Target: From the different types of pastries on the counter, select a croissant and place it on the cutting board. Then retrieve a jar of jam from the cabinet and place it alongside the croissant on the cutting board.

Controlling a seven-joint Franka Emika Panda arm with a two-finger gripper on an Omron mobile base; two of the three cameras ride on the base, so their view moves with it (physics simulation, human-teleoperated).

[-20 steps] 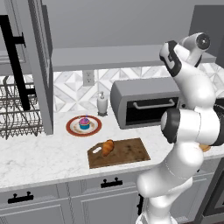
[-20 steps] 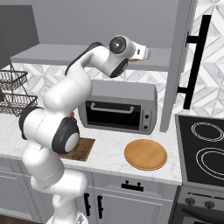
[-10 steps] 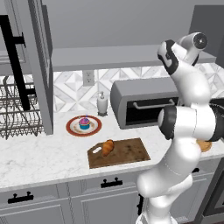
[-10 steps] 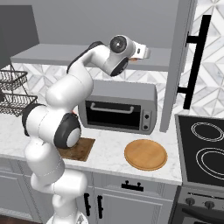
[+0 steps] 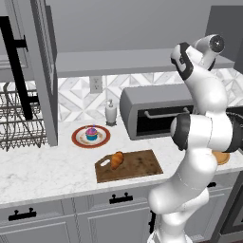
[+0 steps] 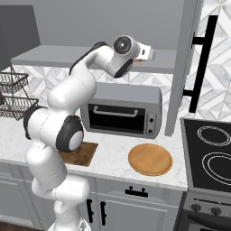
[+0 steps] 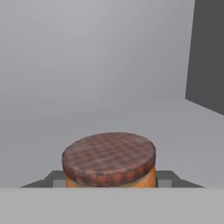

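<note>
Jar of jam [image 7: 109, 159], orange body with dark reddish-brown checked lid, sits upright on the flat grey shelf [image 7: 131, 118] of the cabinet [image 5: 137, 28], seen close in the hand view. Gripper [image 7: 109, 179] has a dark finger [image 7: 54, 178] pressed on each side of the jar, jaws narrowed onto it, so holding the jar; jar base hidden, can't tell if it is lifted off the shelf.

Right base view: gripper [image 6: 145, 56] reaches into the open cabinet at shelf height, arm stretched up above the toaster oven [image 6: 122, 110]. Cabinet door [image 6: 187, 63] with long black bar handle [image 6: 201, 63] stands open just right of it.

Left base view: croissant [image 5: 116, 159], golden-brown, lies on the left part of the dark brown cutting board [image 5: 137, 166], next to the handle slot. Board lies flat on the white marble worktop [image 5: 42, 175], in front of the toaster oven. Cupcake [image 5: 91, 134], blue wrapper and pink top, sits on a red-rimmed plate [image 5: 78, 141] behind and left of the board, apart from it. White soap bottle [image 5: 110, 113] at the backsplash. Dish rack [image 5: 19, 118] far left. Round tan plate [image 6: 150, 159] on the worktop right of the board, near the stove [image 6: 210, 158].
</note>
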